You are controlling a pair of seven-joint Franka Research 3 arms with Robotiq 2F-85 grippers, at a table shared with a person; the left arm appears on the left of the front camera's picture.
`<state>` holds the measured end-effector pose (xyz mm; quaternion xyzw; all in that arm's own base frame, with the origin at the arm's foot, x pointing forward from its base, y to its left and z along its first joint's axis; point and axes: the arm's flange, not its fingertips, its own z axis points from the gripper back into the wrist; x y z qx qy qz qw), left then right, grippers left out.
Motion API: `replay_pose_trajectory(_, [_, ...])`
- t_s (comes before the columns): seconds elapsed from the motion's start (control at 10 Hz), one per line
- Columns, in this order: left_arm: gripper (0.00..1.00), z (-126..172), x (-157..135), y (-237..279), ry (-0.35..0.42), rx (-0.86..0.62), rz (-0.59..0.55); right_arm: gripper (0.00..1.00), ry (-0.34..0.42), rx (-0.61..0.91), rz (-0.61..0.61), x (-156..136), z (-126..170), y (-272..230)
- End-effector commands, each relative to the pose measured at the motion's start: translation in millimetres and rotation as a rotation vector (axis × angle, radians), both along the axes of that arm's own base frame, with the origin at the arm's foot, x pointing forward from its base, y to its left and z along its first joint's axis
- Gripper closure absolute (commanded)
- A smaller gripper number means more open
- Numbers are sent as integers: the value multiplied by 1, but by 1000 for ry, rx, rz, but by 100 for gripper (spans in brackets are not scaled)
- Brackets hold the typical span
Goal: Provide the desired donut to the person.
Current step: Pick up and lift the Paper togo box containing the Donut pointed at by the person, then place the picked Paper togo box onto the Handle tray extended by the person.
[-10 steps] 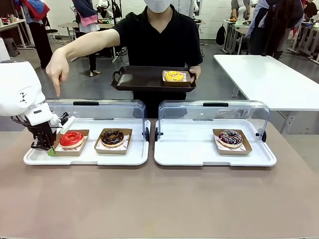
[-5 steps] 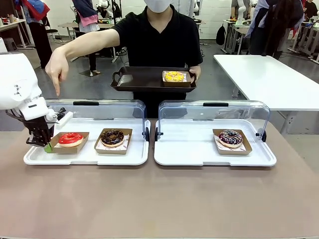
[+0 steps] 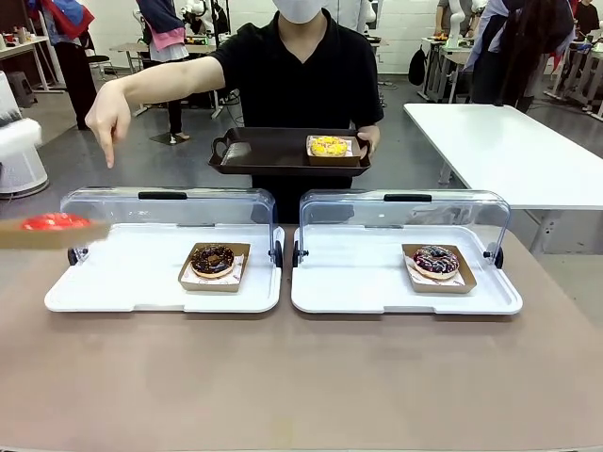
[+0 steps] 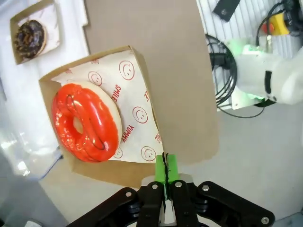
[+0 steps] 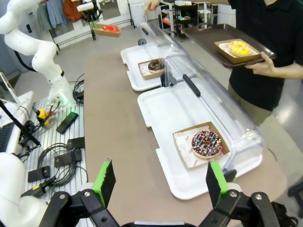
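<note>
With your left gripper (image 4: 165, 172) pinching the near edge of the cardboard boat (image 4: 102, 171), red donut (image 4: 85, 122) just beyond its fingertips, carry it level toward the person's dark tray (image 3: 264, 148).

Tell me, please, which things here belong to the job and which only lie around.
Job: red donut, cardboard tray under it, left pincer shut on that tray, person's pointing hand, serving tray.
Lying about: chocolate donut, sprinkled donut, open right pincer.

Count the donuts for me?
4: red donut in the carton the left tool grips; chocolate donut on the left white tray; sprinkled donut on the right white tray; yellow donut on the dark tray the person holds.
</note>
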<state>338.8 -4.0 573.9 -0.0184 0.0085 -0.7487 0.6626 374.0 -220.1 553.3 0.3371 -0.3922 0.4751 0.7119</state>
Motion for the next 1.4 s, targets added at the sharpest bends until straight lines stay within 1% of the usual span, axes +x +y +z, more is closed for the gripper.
replay_pose_trajectory(0.0, [100, 26, 2, 0, -102, -3, -4, 0, -10, 7, -3, 0, -2, 1])
replay_pose_trajectory(0.1, [100, 37, 5, 2, -111, -11, -6, 0, -10, 7, -3, 0, -2, 1])
replay_pose_trajectory(0.2, [100, 37, 7, 5, -103, -24, -16, 0, -10, 7, -3, 0, -2, 1])
replay_pose_trajectory(0.3, [100, 30, 4, 9, -89, -51, -13, 0, -10, 7, -3, 0, -2, 1])
replay_pose_trajectory(0.4, [100, 46, -5, 3, -108, -27, -10, 0, -10, 7, -3, 0, -2, 1])
replay_pose_trajectory(1.3, [100, 46, -5, 3, -108, -27, -10, 0, -10, 7, -3, 0, -2, 1])
